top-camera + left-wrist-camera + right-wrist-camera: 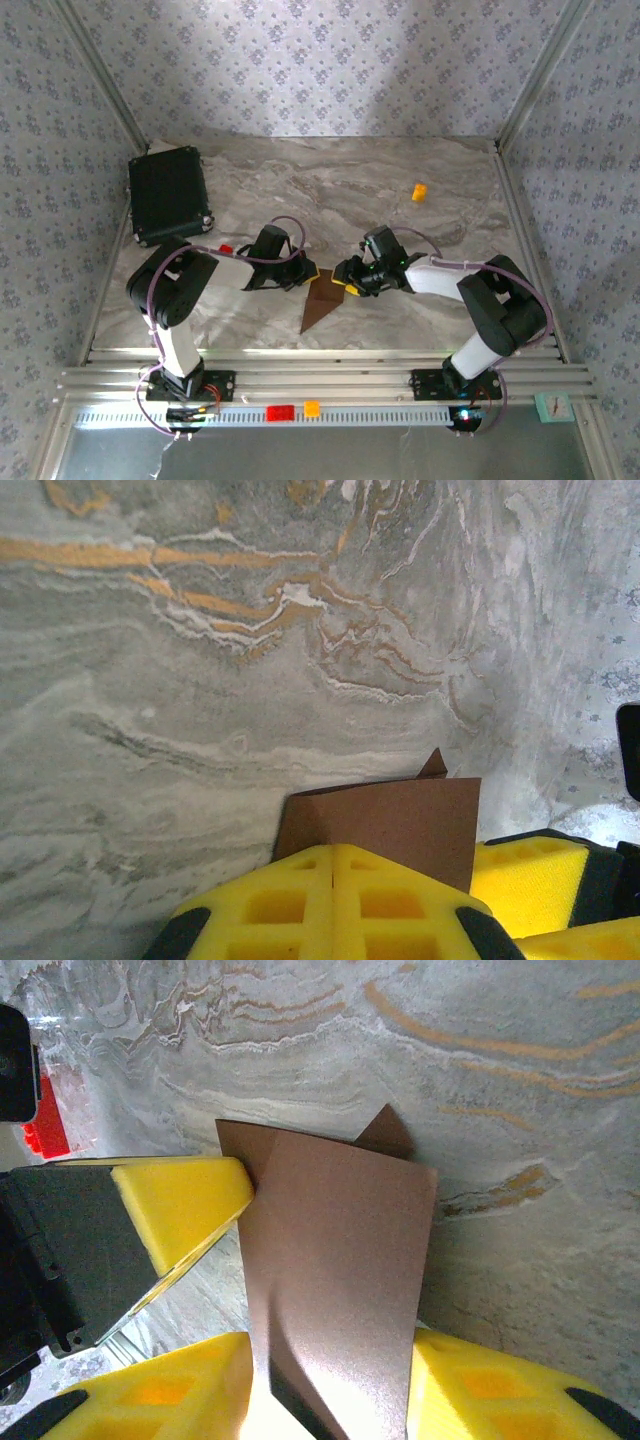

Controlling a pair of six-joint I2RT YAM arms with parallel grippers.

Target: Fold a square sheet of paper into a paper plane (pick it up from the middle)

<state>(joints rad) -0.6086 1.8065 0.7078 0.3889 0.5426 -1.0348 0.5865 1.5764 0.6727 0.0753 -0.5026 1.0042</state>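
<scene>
Paper: the paper [322, 303] is folded into a narrow brown wedge with its tip toward 7 o'clock. It lies at 6 o'clock on the table [330, 180], between the two grippers.
Left gripper: the left gripper [306, 276] has its fingers together, tips at the paper's 9 o'clock edge. From the wrist view it is unclear whether they pinch that edge or only press it down.
Right gripper: the right gripper [347, 283] has its fingers [500, 1390] apart, one on each side of the paper, which runs up between them.
Step in hand: likely a late fold, narrowing the wedge along its centre crease.
Doing it well: use the left tips as an anchor. Bring the right side over slowly, line the edge up with the crease, then press flat from the wide end toward the tip so the thin paper neither slides nor buckles.
Case: the black case [168, 193] is at 10 o'clock with its lid shut, so its contents are hidden.
Loose blocks: an orange block [419, 191] lies at 2 o'clock, well clear of the paper.
</scene>
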